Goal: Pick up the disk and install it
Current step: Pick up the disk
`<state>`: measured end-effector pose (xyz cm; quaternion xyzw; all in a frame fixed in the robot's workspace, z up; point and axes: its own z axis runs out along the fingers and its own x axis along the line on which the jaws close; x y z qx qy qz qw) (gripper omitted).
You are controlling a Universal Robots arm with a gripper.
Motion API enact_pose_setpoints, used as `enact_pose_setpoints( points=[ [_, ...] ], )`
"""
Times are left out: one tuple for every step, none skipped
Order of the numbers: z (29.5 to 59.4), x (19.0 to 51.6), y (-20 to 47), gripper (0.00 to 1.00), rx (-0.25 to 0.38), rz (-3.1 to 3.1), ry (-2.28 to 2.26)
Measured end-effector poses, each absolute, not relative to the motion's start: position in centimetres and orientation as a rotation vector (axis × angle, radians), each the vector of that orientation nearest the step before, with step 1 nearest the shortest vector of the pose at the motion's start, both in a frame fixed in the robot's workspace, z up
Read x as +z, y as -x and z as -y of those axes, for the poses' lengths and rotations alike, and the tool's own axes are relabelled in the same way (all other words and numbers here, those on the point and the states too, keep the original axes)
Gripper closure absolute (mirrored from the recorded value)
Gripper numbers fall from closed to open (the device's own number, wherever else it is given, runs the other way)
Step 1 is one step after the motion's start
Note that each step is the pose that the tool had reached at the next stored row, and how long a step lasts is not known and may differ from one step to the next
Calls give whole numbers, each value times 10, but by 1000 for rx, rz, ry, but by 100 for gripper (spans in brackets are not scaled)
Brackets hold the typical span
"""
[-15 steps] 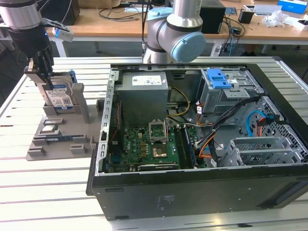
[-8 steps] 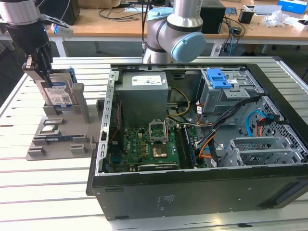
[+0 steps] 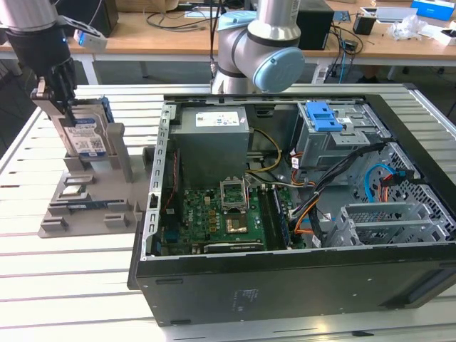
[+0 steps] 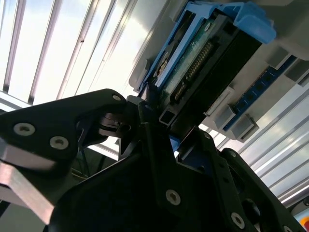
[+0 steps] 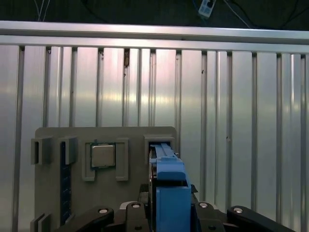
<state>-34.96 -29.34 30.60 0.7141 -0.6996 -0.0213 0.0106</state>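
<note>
**A:** Which step is in hand?

**B:** The pick-up, as I read it. The tool [image 3: 63, 107] sits at the top end of the disk [image 3: 87, 135]. The disk stands upright on edge in a slot of the grey holder [image 3: 85, 214], near the desk's [image 3: 64, 285] edge on the exterior view's left.

**A:** Is it gripped?

**B:** It looks so. In the second wrist view the jaws stand narrow, one against each face of the disk, and I can find no gap. The disk's lower end is seated in the holder, so it is not lifted out yet.

**A:** And the installing?

**B:** Not begun. The open computer case [image 3: 285, 285] lies well apart from the holder, across the middle of the desk and toward the exterior view's right. Its drive cage [image 3: 342, 142] is at the far corner, under a blue latch [image 3: 322, 115].

**A:** What does the move ahead call for?

**B:** My judgement is a pull straight along the slot walls, since any tilt could wedge the blue side rails. It also needs enough height to clear the case's wall. The hold is at one end only, so it must be firm or the disk may swing.
</note>
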Motion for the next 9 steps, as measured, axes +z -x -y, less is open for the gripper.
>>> enact_pose_setpoints(
  points=[
    [293,308,350,64,-67,2183,-2228],
    [293,310,350,64,-67,2183,-2228],
    [293,312,350,64,-67,2183,-2228],
    [293,314,350,64,-67,2183,-2229],
    [293,315,350,64,-67,2183,-2229],
    [293,316,350,64,-67,2183,-2229],
    [293,317,350,64,-67,2183,-2229],
    [293,318,350,64,-67,2183,-2229],
    [293,319,350,64,-67,2183,-2229]
  ],
)
